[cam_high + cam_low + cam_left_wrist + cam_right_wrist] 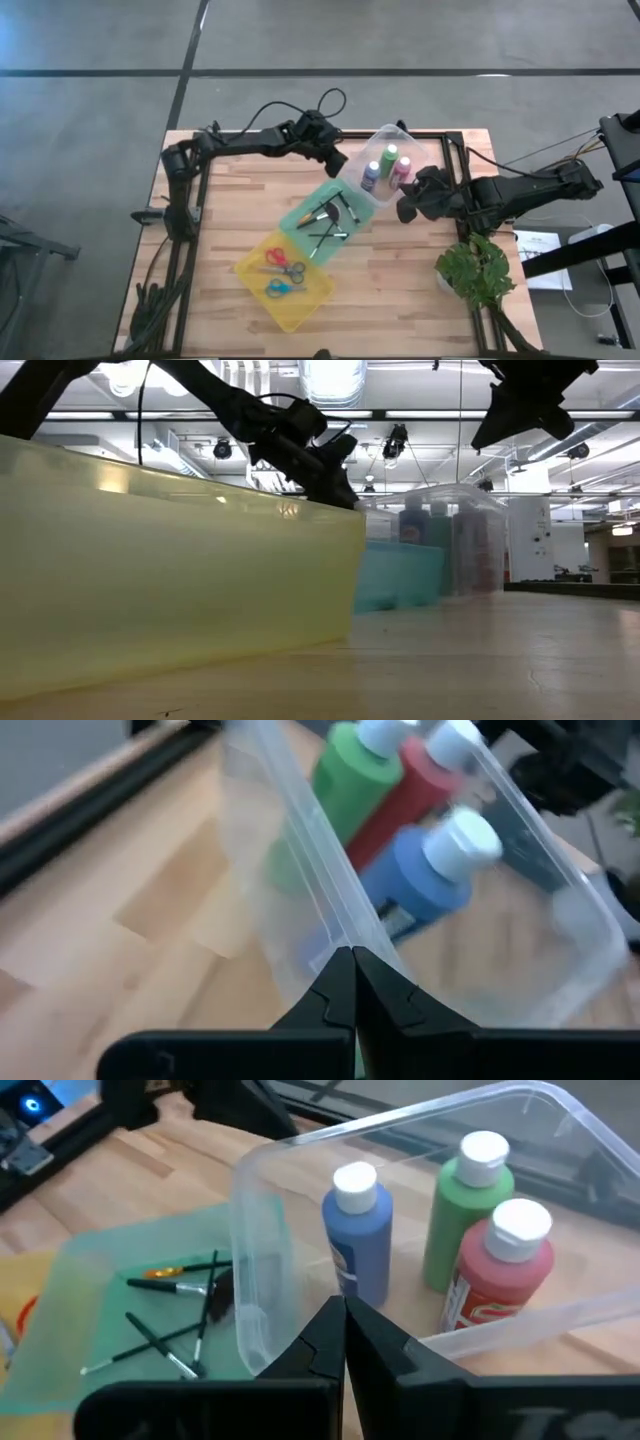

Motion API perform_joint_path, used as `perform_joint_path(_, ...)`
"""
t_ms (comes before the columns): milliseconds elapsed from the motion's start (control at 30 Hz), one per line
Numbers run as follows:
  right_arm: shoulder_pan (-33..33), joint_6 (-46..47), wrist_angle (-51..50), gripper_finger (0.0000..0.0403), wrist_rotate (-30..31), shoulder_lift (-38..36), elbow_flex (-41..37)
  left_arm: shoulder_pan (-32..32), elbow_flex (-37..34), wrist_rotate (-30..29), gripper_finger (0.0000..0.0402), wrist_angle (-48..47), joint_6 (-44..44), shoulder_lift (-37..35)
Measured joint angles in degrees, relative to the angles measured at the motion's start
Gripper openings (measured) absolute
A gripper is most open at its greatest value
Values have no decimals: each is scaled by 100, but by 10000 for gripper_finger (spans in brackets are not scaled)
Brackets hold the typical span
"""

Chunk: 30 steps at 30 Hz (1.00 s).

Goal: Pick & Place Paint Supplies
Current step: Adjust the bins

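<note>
We see a smooth pale wooden table [400, 290], a glossy clear plastic bin [560, 1315], translucent green [300, 212] and yellow [300, 312] plastic bins, and matt black gripper fingers [335, 1005].

overhead, table-level, two wrists near clear bin [390, 140]

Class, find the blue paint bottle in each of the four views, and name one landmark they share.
High view: blue paint bottle in the clear bin, nearest the green bin.
Low view: blurred bluish shape inside the clear bin, right of centre.
Left wrist view: lower right of the three bottles.
Right wrist view: leftmost bottle.
Shared landmark: the clear bin.
</note>
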Motion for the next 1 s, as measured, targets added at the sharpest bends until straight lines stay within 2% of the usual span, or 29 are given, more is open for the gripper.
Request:
perform_joint_path(100, 111, 302, -229, 7, 99, 0, 0, -140, -2, 39, 0, -101, 13, 0)
perform_joint_path(267, 251, 843, -763, 7, 297, 0, 51, -216, -7, -500, 0, -282, 23, -12)
perform_joint_path(400, 292, 1721, -1879, 7, 534, 7, 388, -150, -11, -807, 0, -614, 126, -220)
perform_joint_path(567, 285, 2421, -3044, 7, 507, 7, 708, -102, -13, -1120, 0, -1473, 540, -528)
perform_joint_path(767, 200, 2532, -3035, 7, -67, 17, 598, -86, -194, -1165, 0, -2076, 690, -752)
perform_joint_path(1000, 504, 3094, -3025, 7, -102, 15, 601, -110, -1080, -1076, 0, -2777, 565, -1399)
